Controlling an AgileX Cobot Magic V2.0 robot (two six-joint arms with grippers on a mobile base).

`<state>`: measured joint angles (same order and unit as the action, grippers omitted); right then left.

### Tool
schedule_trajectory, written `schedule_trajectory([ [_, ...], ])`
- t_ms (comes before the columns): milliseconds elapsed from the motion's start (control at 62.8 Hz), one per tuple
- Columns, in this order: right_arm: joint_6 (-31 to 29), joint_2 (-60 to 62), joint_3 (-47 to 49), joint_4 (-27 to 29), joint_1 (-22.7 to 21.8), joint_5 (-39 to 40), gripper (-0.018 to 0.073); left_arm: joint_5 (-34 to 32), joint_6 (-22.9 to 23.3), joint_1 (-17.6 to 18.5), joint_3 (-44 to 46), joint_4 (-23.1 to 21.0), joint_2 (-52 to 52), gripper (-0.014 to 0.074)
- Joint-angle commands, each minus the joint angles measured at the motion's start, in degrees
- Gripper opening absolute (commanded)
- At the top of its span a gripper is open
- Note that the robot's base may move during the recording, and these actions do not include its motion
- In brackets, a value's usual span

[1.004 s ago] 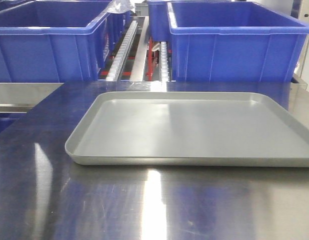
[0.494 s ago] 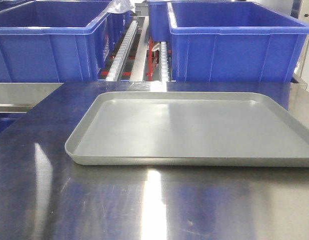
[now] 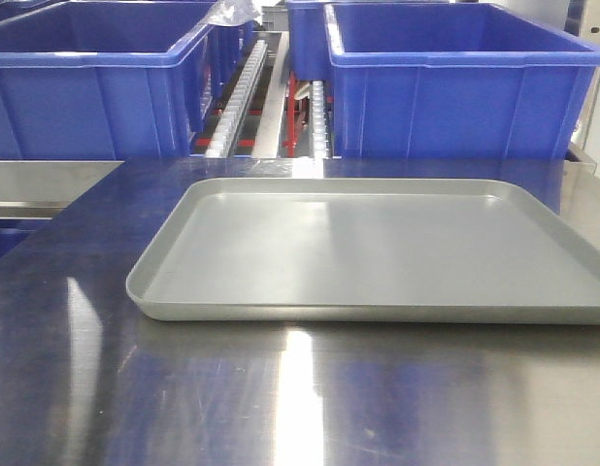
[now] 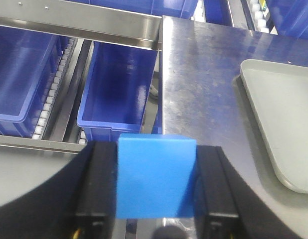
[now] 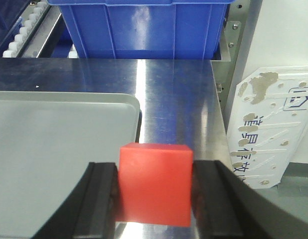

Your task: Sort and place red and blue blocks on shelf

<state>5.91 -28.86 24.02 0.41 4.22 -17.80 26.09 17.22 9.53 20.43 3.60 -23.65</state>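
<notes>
Nothing's shifted near your tray this second: left gripper clamps the blue block, right gripper clamps the red block, both undelivered.

We see bright overhead light glaring off the steel table in front of the tray; wrist views look soft.

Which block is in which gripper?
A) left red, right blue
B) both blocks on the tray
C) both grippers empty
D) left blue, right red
D: the left wrist view shows the left gripper shut on the blue block, and the right wrist view shows the right gripper shut on the red block. The tray has no blocks on it.
</notes>
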Motion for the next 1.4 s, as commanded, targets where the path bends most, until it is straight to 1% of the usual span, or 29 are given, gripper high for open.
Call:
schedule_trajectory([
  [0,-0.1,0.0,1.6,-0.4,-0.4,5.0,0.0057,-4.7,0.3,0.0,1.7,0.4,-0.3,0.0125],
  [1386,-0.1,0.0,1.6,-0.4,-0.4,5.0,0.0057,-4.7,0.3,0.0,1.7,0.4,-0.3,0.0125],
])
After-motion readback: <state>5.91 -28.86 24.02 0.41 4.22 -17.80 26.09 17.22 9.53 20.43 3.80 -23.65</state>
